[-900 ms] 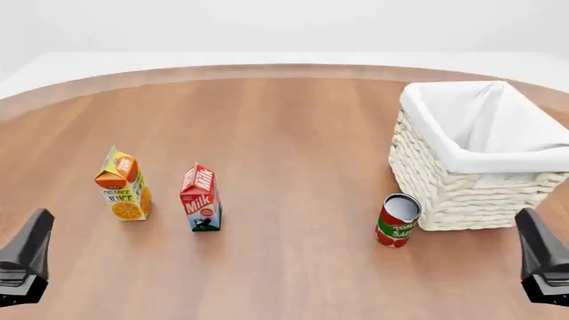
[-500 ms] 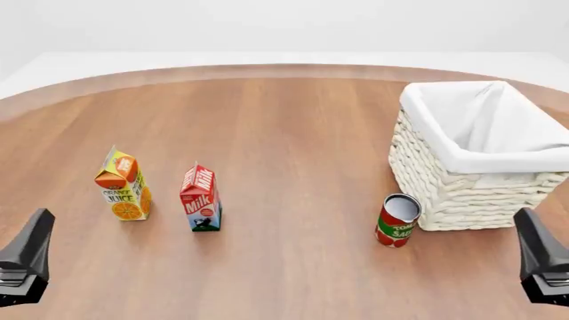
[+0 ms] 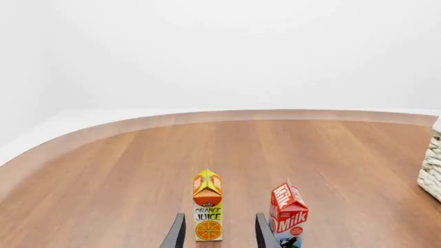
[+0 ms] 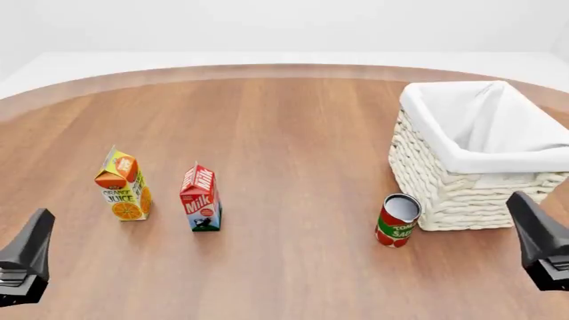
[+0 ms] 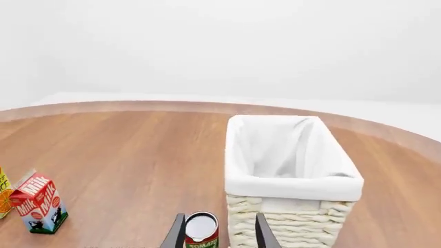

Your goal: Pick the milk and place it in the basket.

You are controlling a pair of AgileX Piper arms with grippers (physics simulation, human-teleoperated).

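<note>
The milk stood upright on the wooden worktop, ahead of the left gripper and a little toward the right arm's side of its line. The orange juice carton stood just beside the milk, directly ahead of the left gripper between the lines of its two fingers. The left gripper was spread apart and held nothing. The right gripper was also parted and empty, with the tomato sauce can just ahead of it and the basket next to the can. The milk looked like a light, stiff cardboard box with flat smooth sides, probably easy to tip because it was tall and narrow. A hold across its two flat sides, below the sloped top, seemed the safest, with gentle pressure so that the walls would not bend in.
</note>
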